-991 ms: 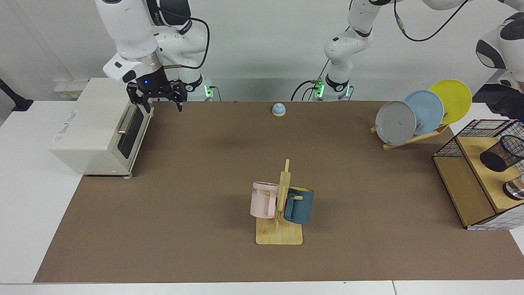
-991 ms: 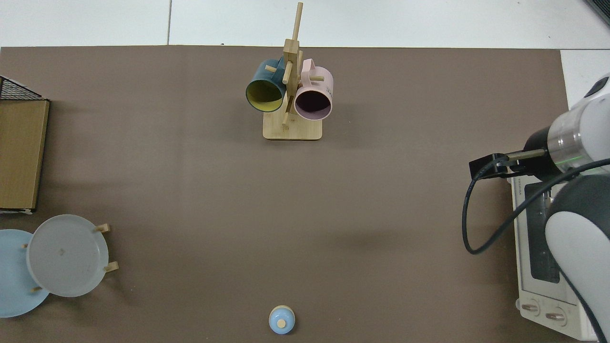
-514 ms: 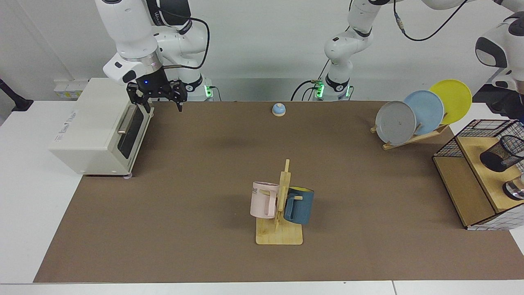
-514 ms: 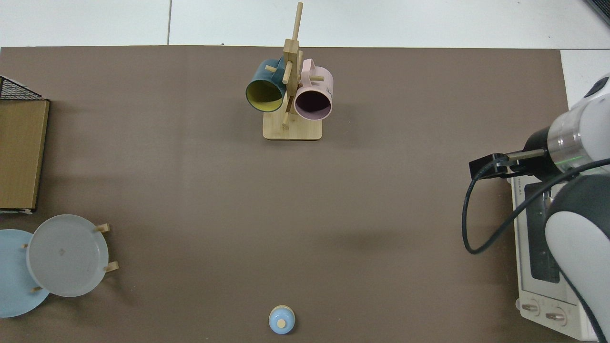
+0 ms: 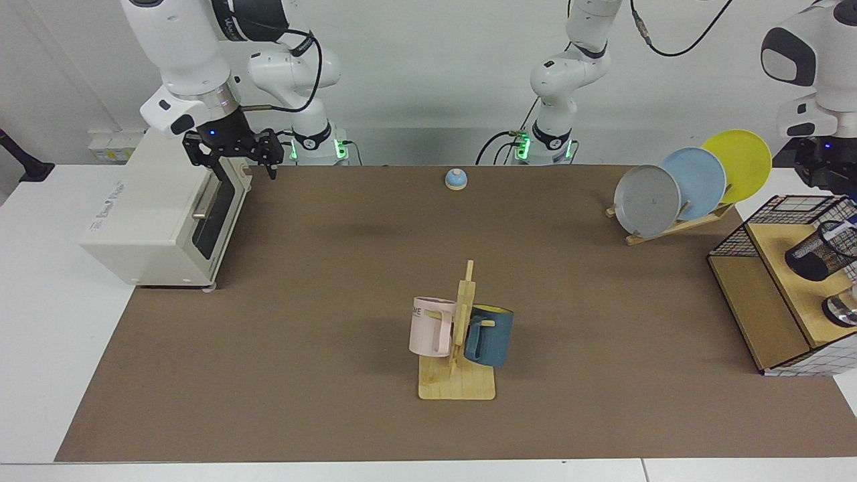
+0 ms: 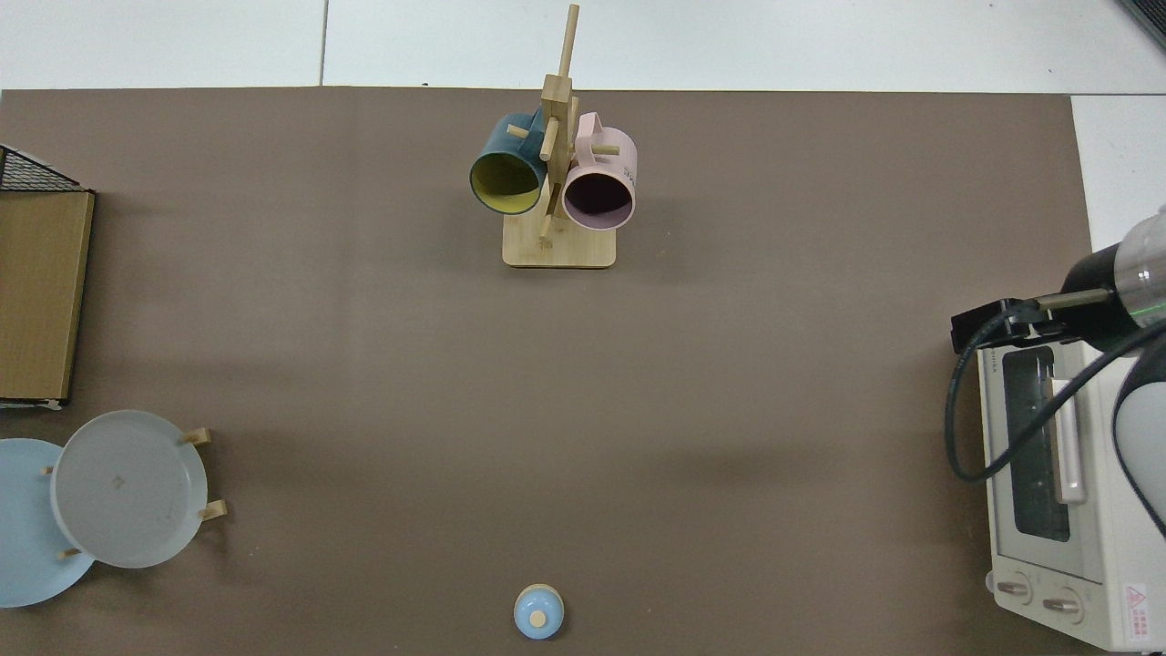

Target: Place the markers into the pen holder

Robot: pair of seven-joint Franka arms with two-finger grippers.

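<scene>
The black mesh pen holder (image 5: 810, 258) leans on the wooden shelf (image 5: 783, 268) at the far right of the facing view. A white marker (image 5: 839, 229) with some blue on it shows at the holder's mouth, partly hidden by the rim. My left gripper (image 5: 830, 181) hangs just above the holder, apart from it and cut off by the frame edge. My right gripper (image 5: 233, 164) is open and holds nothing, at the top front edge of the toaster oven (image 5: 154, 207). The top view shows that arm (image 6: 1102, 296) over the oven, and the holder lies outside it.
A wooden mug rack (image 5: 457, 381) with a pink mug and a blue mug stands mid-table. A small blue bell (image 5: 455, 179) sits at the back. Grey, blue and yellow plates (image 5: 646, 199) lean in a rack. A shiny metal object (image 5: 845, 309) sits near the holder.
My right arm has swung toward the toaster oven. My left arm has moved level over the pen holder, and a marker now shows at the holder's mouth.
</scene>
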